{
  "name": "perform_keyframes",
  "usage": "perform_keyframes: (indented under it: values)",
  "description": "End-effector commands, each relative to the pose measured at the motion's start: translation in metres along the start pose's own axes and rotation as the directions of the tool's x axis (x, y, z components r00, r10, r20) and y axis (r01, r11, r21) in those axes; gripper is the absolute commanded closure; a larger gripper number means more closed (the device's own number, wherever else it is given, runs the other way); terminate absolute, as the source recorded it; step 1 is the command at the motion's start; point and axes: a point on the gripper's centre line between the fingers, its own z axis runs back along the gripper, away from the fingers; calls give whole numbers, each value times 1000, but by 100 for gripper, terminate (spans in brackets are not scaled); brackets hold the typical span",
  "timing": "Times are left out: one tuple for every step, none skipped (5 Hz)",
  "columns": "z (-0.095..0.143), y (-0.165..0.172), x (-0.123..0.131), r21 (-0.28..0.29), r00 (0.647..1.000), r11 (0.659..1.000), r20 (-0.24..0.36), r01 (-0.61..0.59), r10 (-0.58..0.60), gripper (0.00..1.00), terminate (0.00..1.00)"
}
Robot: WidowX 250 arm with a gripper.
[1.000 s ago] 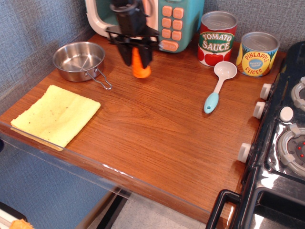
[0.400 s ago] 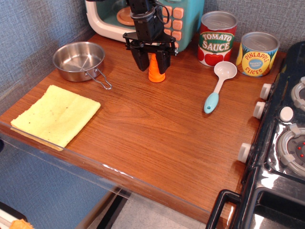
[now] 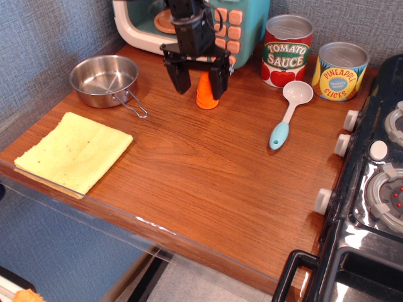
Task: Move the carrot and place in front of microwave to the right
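Danger lies in the lift, since the pincer [image 3: 199, 82] hangs spread with one finger on each side of the carrot [image 3: 206, 93], which stands upright between them in front of the microwave [image 3: 249, 25], and a slanted rise could knock it over.

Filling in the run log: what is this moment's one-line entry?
end effector: open, straddling | small orange ridged plastic carrot: upright on table, released | white-and-teal toy microwave: directly behind carrot
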Motion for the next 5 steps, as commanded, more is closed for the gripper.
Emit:
perform_keyframes:
  values:
    - [91,-29,-8,37,982,998,182,49,-55,0,0]
    - [104,-31,-22,51,981,997,182,56,-65,0,0]
    - [110,-32,-33,93,984,994,164,60,-75,0,0]
    - [112,-31,-43,165,992,984,96,60,-77,0,0]
    - [112,-33,-51,165,991,983,94,77,-93,0,0]
